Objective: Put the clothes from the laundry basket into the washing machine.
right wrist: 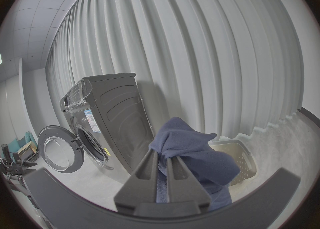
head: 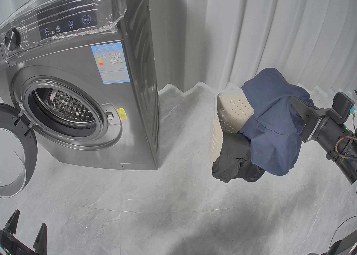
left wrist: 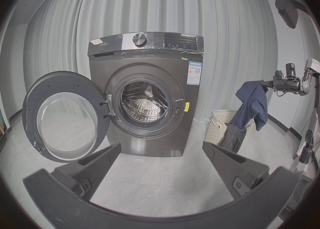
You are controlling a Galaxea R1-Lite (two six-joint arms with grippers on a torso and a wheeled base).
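My right gripper [head: 297, 104] is shut on a navy blue garment [head: 273, 118] and holds it up above the white laundry basket [head: 232, 112] at the right. From the right wrist, the navy cloth [right wrist: 190, 153] bunches over the closed fingertips. A dark grey garment [head: 236, 161] hangs over the basket's front rim down to the floor. The grey washing machine [head: 122, 92] stands at the left, its round door [head: 15, 151] swung open and its drum [head: 70, 107] showing bare metal. My left gripper [head: 26, 226] sits low at the lower left, open and holding nothing.
White curtains [head: 260, 21] hang behind the machine and basket. Bare grey floor [head: 148, 200] lies between machine and basket. The open door juts out on the left side of the drum opening.
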